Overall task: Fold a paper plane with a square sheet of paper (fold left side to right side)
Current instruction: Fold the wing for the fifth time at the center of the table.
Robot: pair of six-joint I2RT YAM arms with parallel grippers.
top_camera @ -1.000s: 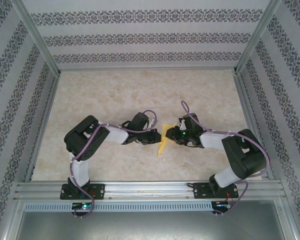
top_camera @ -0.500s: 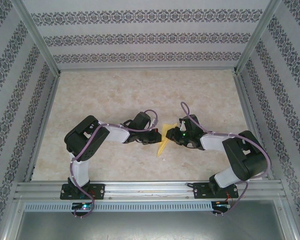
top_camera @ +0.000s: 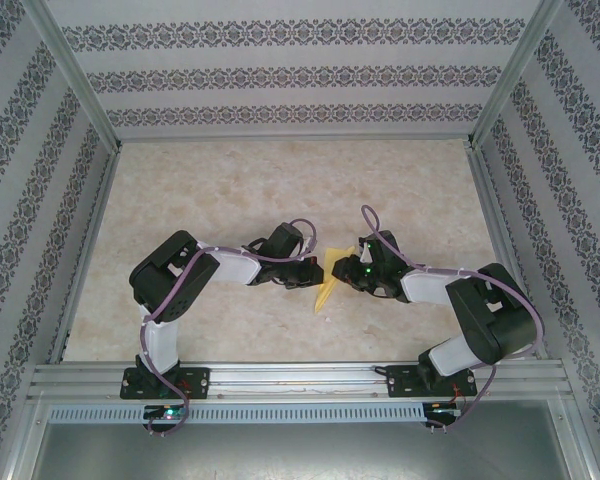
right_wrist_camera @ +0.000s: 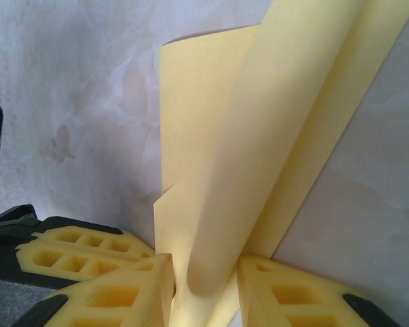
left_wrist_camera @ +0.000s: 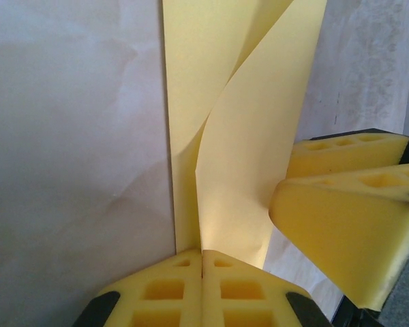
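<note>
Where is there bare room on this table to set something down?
The far half of the table, from the back wall down to the left hand and right hand, is bare. So is the near strip along the rail, between the left arm's base and the right arm's base. Crowded: the centre, where both hands meet at the yellow paper.

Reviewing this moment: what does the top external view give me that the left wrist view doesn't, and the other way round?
Top external: both arms whole from their bases at the near rail, the patterned walls, and the yellow paper as a slim strip on the table between the left gripper and the right gripper.
Left wrist: the left pads pressed together at the paper's near end, with one layer curling up off the flat layer.
Both: the paper, the pale table and the two grippers meeting at the paper.
</note>
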